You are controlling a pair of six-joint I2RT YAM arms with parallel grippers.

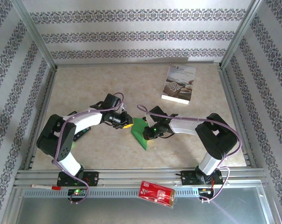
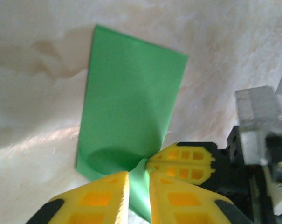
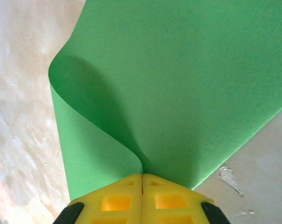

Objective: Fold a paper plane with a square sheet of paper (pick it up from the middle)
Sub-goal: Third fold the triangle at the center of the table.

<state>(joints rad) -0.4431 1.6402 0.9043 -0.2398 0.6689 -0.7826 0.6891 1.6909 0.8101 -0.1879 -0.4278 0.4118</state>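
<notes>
The square sheet of paper [image 1: 141, 135] is bright green and lies mid-table between the two arms, bent over on itself in a soft curl rather than flat. My right gripper [image 1: 149, 133] is shut on it: in the right wrist view its yellow jaws [image 3: 141, 179] meet with the sheet [image 3: 187, 84] pinched into a raised loop. My left gripper [image 1: 127, 123] is at the sheet's left side. In the left wrist view its jaws [image 2: 139, 186] stand a narrow gap apart, with the green sheet [image 2: 131, 102] showing in the gap, close beside the right gripper's fingers [image 2: 182, 161].
A white printed booklet [image 1: 179, 84] lies at the back right of the beige tabletop [image 1: 94, 88]. A red packet [image 1: 155, 193] and a red-and-white pen [image 1: 45, 186] rest on the metal rails at the near edge. Patterned walls enclose the table.
</notes>
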